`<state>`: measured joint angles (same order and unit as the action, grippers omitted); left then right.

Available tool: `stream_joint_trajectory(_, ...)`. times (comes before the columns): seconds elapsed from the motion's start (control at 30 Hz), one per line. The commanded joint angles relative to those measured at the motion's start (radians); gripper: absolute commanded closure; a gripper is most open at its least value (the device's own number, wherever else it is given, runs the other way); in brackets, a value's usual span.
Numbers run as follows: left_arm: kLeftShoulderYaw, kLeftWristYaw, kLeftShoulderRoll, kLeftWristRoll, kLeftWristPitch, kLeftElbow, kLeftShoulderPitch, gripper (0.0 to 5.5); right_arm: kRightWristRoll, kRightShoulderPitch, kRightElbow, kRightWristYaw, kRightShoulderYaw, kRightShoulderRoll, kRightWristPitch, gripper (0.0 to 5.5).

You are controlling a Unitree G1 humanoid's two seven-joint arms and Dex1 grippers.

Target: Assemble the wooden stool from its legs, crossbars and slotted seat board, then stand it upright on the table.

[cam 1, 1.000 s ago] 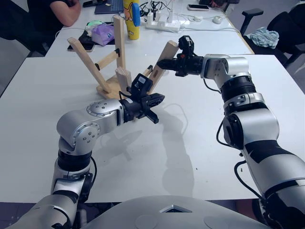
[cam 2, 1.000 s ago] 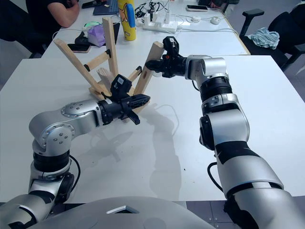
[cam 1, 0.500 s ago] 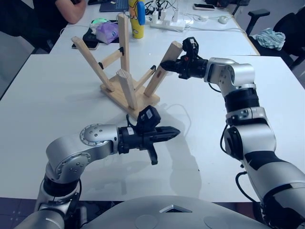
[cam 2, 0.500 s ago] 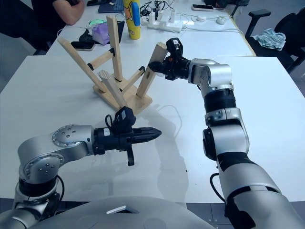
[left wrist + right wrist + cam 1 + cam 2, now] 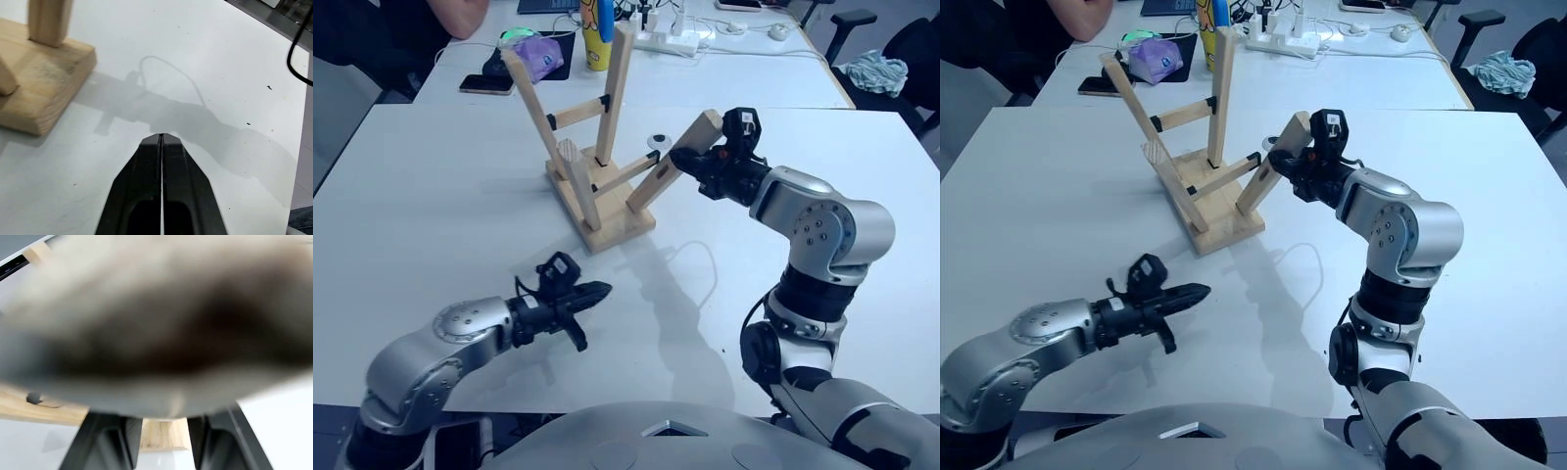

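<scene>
Stool (image 5: 597,186), wooden, seemingly assembled, inverted at 12 o'clock: seat board (image 5: 619,225) lies flat on the desk (image 5: 431,196), legs up. Judged light, stiff and smooth; best taken by a leg near a crossbar (image 5: 578,115). The 3 o'clock leg (image 5: 656,186) is clamped by the right pincer (image 5: 683,158). The left pincer (image 5: 597,290), clenched on nothing, is held at 7 o'clock. No writing is made out on the wood.

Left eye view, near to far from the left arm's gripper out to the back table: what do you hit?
Black left gripper, shut → upturned pale wooden stool → flat black phone → crumpled purple bag.
</scene>
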<state>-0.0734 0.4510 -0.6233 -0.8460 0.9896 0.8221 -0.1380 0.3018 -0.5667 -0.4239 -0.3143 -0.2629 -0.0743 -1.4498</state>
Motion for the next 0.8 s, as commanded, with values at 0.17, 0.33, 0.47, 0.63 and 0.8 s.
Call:
stream_joint_trajectory(0.17, -0.177, 0.029, -0.294, -0.174, 0.007, -0.251, 0.776, 5.5, -0.048, 0.121, 0.009, 0.15, 0.083, 0.014, -0.164, 4.45)
stream_joint_trajectory(0.33, 0.285, 0.128, -0.3, 0.298, -0.107, -0.534, 1.139, 5.5, -0.038, 0.101, 0.01, 0.148, 0.121, 0.005, -0.163, 4.45)
stream_joint_trajectory(0.47, 0.623, 0.286, -0.185, 0.623, -0.3, -0.871, 1.219, 5.5, -0.038, 0.088, 0.019, 0.149, 0.146, 0.008, -0.162, 4.45)
stream_joint_trajectory(0.63, 0.628, 0.444, 0.025, 0.673, -0.531, -1.316, 1.31, 5.5, -0.04, 0.073, 0.046, 0.148, 0.164, 0.016, -0.144, 4.45)
stream_joint_trajectory(0.8, 0.451, 0.463, 0.118, 0.563, -0.504, -1.412, 1.33, 5.5, -0.04, 0.058, 0.09, 0.147, 0.174, 0.009, -0.104, 4.45)
